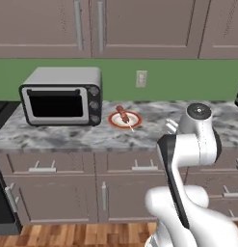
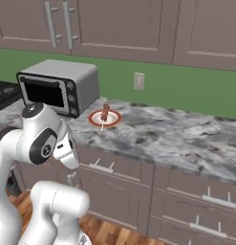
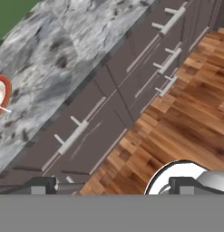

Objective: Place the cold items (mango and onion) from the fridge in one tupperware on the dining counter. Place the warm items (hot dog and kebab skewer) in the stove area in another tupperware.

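Observation:
A kebab skewer lies on a red-rimmed white plate on the marble counter, just right of the toaster oven. My gripper hangs in front of the lower cabinets, above counter height and well short of the plate. It is open, its two dark fingertips stand far apart and nothing is between them. In the hand view the plate peeks in at the left edge.
A silver toaster oven stands on the counter's left part. A dark stove adjoins it further left. Drawer fronts with bar handles run under the counter, wall cabinets hang above, and wooden floor lies below.

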